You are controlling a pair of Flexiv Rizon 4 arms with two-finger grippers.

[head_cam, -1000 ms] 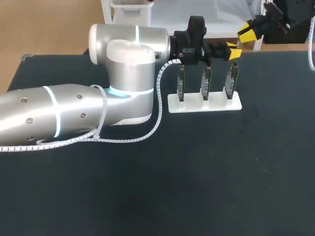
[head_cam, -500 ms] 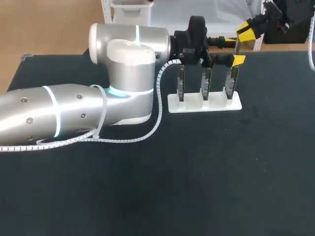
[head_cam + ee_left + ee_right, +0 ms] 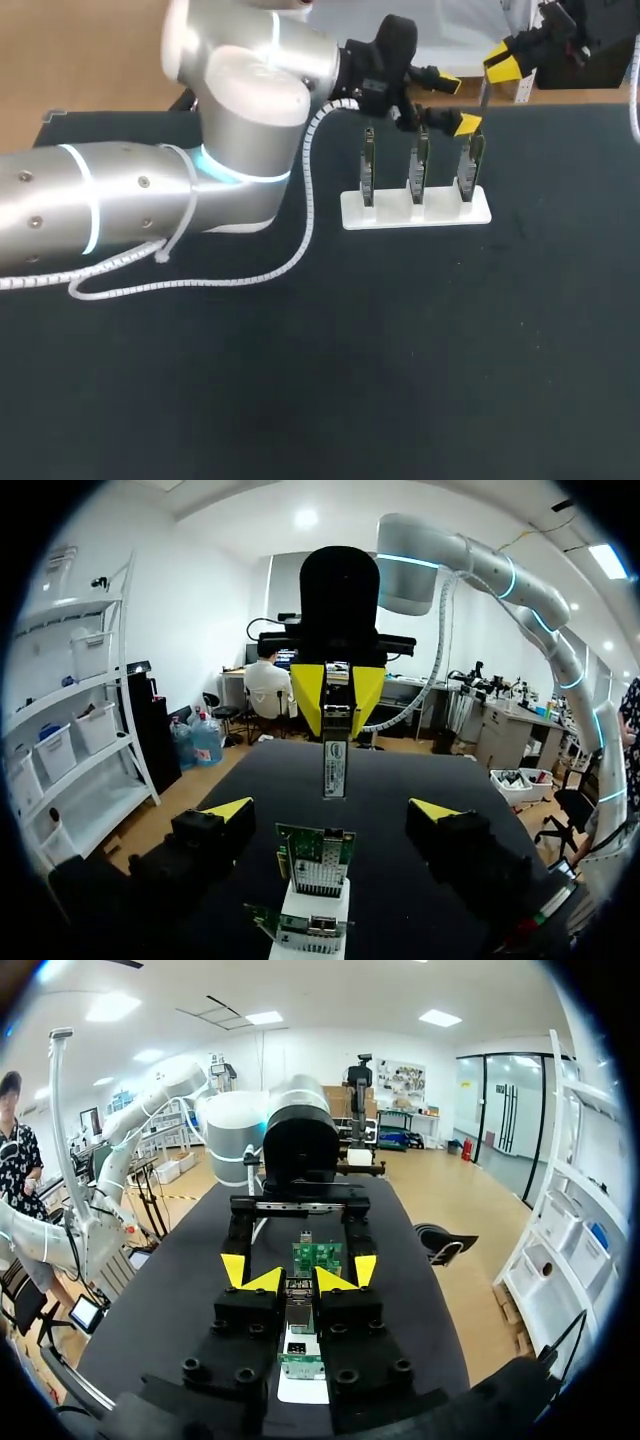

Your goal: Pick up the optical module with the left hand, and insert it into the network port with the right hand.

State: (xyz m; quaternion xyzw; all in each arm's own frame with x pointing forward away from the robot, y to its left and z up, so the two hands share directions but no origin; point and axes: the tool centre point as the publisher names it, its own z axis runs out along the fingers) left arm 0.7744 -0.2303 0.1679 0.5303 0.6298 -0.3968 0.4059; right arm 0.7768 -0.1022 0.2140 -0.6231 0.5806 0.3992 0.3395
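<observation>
The optical module [image 3: 334, 765], a slim metal bar, hangs end-down above the table, and my right gripper [image 3: 340, 692] is shut on its upper end. From above, that right gripper [image 3: 505, 62] sits at the far right edge with the module [image 3: 484, 95] below its tips. My left gripper [image 3: 455, 103] is open, its fingers on either side of the module and clear of it. Under them, three green network cards [image 3: 420, 165] stand upright in a white stand [image 3: 415, 210]. In the right wrist view the module [image 3: 298, 1312] sits between the shut right gripper [image 3: 299, 1282], above a card [image 3: 317, 1255].
My left arm's large silver body [image 3: 240, 130] and its white coiled cable [image 3: 300, 240] cover the table's left rear. The black tabletop [image 3: 420, 350] stretches in front of the stand.
My left gripper has opened and let go of the module, which stays in the right gripper. The left arm has swung a little back.
</observation>
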